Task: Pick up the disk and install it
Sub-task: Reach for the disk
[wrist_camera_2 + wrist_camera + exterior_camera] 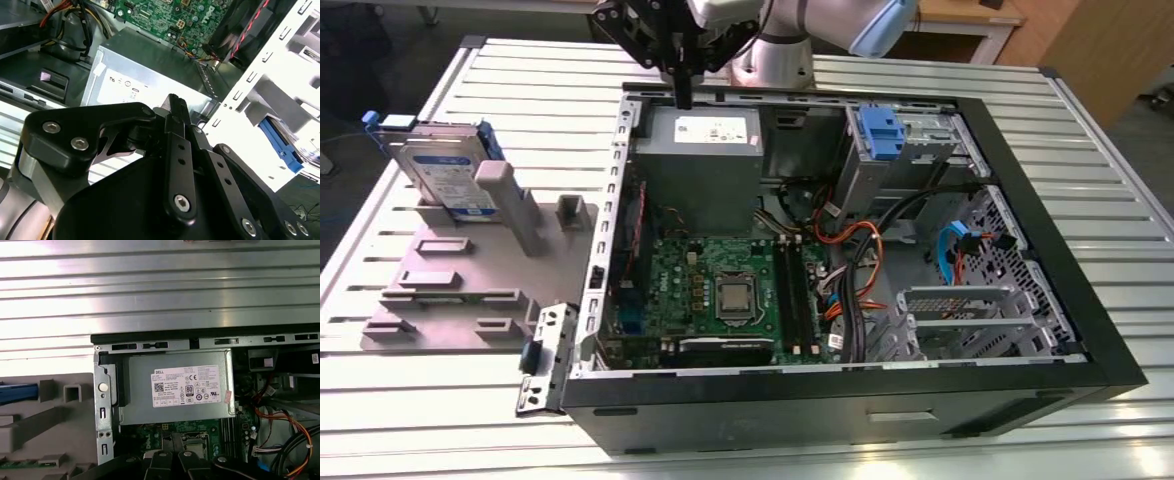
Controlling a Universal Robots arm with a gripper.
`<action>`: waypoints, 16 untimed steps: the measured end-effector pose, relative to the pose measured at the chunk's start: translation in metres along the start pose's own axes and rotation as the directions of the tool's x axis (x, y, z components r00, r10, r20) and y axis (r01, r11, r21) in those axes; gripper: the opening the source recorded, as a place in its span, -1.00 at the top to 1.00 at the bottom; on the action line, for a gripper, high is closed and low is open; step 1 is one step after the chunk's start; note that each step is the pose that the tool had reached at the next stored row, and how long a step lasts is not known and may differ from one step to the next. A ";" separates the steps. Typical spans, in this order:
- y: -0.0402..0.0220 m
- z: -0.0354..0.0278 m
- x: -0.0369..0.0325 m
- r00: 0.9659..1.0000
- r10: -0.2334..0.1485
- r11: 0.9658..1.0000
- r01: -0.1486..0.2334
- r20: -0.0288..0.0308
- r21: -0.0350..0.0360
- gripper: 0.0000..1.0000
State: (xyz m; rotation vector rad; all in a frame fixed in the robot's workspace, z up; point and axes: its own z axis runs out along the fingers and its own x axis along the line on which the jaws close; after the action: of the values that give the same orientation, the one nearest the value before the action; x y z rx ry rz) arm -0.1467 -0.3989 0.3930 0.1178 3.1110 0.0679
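Hovers over the power-supply box with end effector clenched, grasping nothing, well apart from the disk propped at the exterior view's left.

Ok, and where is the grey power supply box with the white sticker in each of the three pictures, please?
Exterior view: the power supply box sits in the far corner of the case, towards the exterior view's left, below the gripper.
Second wrist view: the box lies between the gripper and the green board.
First wrist view: the box lies between the case rim and the green board.
Shared landmark: the green board.
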 end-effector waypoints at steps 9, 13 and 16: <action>-0.0010 -0.0003 0.0129 1.000 0.000 1.000 0.000 0.002 0.000 0.79; -0.0014 -0.0004 0.0184 1.000 0.000 1.000 0.000 0.003 0.000 0.79; -0.0018 -0.0005 0.0238 1.000 0.000 1.000 0.000 0.004 0.000 0.79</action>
State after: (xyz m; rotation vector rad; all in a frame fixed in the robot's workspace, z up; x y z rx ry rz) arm -0.1706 -0.3989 0.3928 0.1177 3.1072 0.0680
